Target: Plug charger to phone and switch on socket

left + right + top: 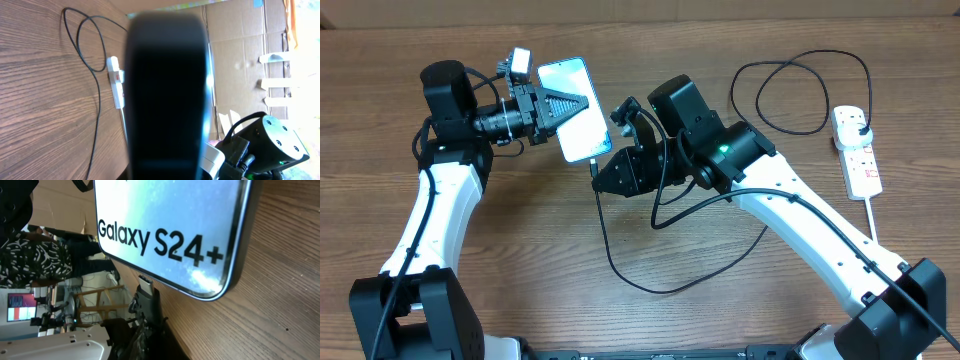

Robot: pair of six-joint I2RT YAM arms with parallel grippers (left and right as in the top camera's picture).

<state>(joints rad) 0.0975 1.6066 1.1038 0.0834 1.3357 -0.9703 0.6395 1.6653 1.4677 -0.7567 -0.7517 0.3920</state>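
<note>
Where the wooden table (520, 260) lies nearest me, the charger (665, 291) trails its thin black cable in a slack loop between the two arms. From that loop the left strand climbs away toward the middle of the table, into the right gripper (598, 172). That gripper is clamped tight on the connector end, with the small tip (144, 283) poking out past the dark fingers (142, 312). In the right wrist view the tip sits right at the bottom edge of the phone (165, 220). I cannot tell whether it is seated in the port or only touching the frame.

Just beyond, the phone is held up off the table, tilted, with its pale blue screen facing upward and its bottom edge pointing near and right. "Galaxy S24+" reads clearly across the glass. The left gripper (582, 104) reaches in from the left and is closed on the phone, one dark finger lying across the screen. In the left wrist view the phone's back shows only as a dark blur in the middle.

Farther off, at the far right, the rest of the cable curls in a wide loop on the wood and ends at the far end of the socket (860, 160). This white power strip lies flat, well apart from both grippers. Small red switches show on it, but they are too small for me to tell their position. Its thick white cord (871, 215) runs back toward the near right.
</note>
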